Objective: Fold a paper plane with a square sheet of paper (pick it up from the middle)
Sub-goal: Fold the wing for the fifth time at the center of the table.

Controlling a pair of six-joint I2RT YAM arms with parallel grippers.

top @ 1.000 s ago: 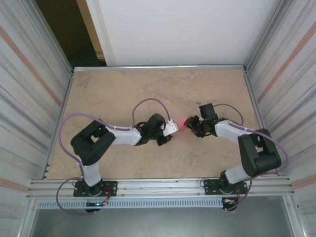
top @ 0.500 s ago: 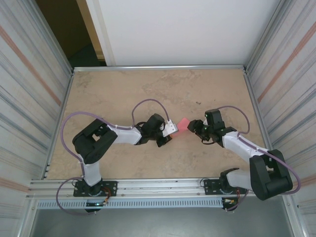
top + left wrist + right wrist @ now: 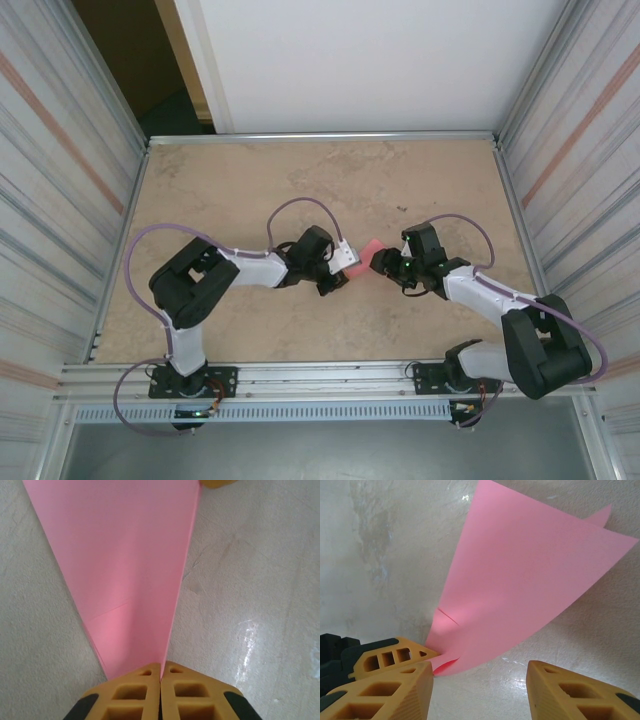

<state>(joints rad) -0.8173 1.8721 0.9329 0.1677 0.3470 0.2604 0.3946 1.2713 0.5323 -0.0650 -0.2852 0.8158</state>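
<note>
Tabletop; left tool tight on paper, seemingly folded

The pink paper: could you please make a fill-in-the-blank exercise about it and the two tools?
1. The left tool is shut on the narrow ____ of the pink folded paper wedge.
2. The right tool stands ____, gripping nothing.
3. In the top view, the paper lies ____ the two tools.
Missing words: tip; open; between.

Matt pink paper sheet — smooth, faintly glossy marbled table.
</note>
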